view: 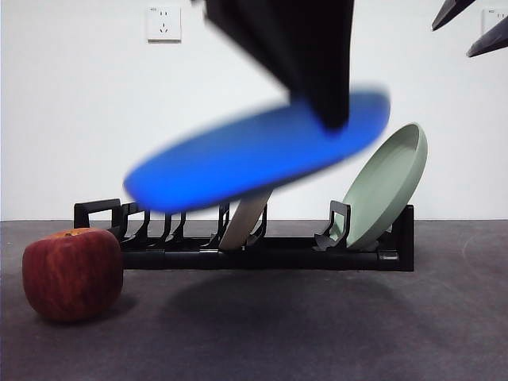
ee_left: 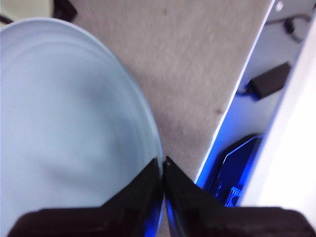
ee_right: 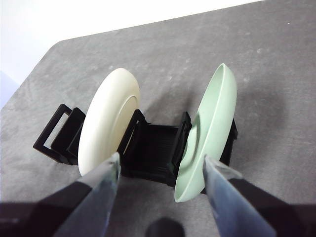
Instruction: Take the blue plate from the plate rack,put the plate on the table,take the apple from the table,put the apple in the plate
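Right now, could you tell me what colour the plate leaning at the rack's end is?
Pale green plate, shown best in the right wrist view.

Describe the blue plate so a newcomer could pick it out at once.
Start from the long black plate rack across the middle of the table. Above it, clear of the slots, the left gripper holds the blue plate by its rim, tilted. It is the only plate in the air and the only vivid blue one; the cream-white plate and pale green plate sit in the rack.
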